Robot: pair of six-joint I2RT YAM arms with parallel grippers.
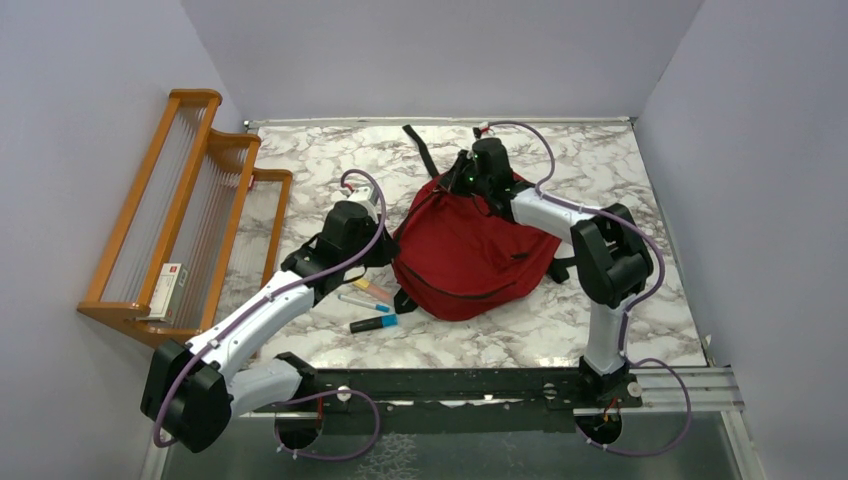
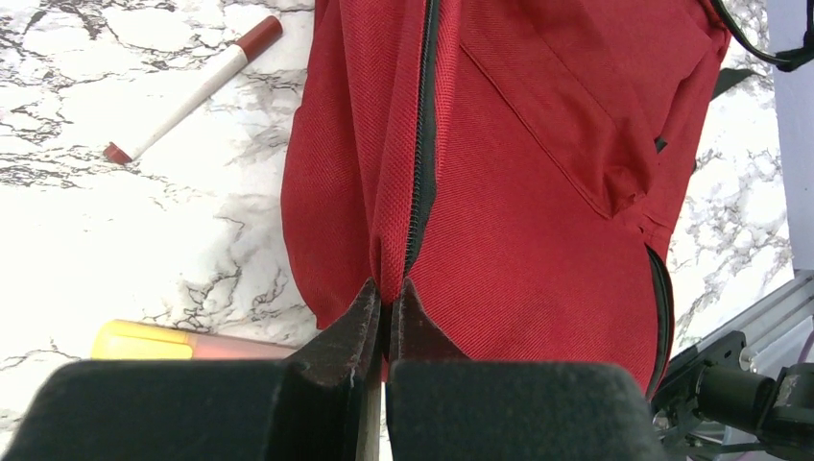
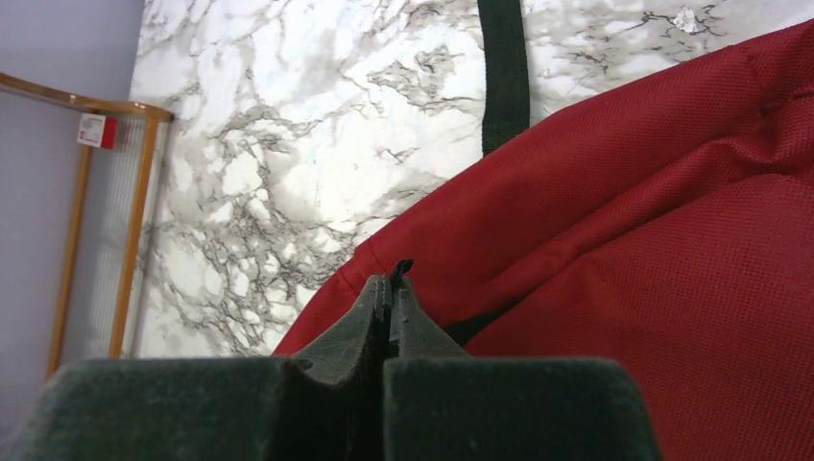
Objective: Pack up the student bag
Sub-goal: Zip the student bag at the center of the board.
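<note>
The student bag (image 1: 465, 255), a large red backpack, lies flat in the middle of the marble table. My left gripper (image 1: 388, 243) is at the bag's left edge. In the left wrist view the left gripper (image 2: 388, 288) is shut on a fold of red fabric (image 2: 384, 192) beside the black zipper (image 2: 422, 144), which is open. My right gripper (image 1: 466, 180) is at the bag's far end. In the right wrist view the right gripper (image 3: 393, 283) is shut on a small black zipper pull (image 3: 400, 267) that pokes out above the tips.
Several pens lie on the table left of the bag: a white marker with a red cap (image 2: 192, 91), a yellow and pink highlighter (image 2: 182, 341) and a blue and black one (image 1: 372, 323). A wooden rack (image 1: 190, 200) holding a small box (image 1: 170, 290) stands at the left. A black strap (image 3: 504, 67) trails behind the bag.
</note>
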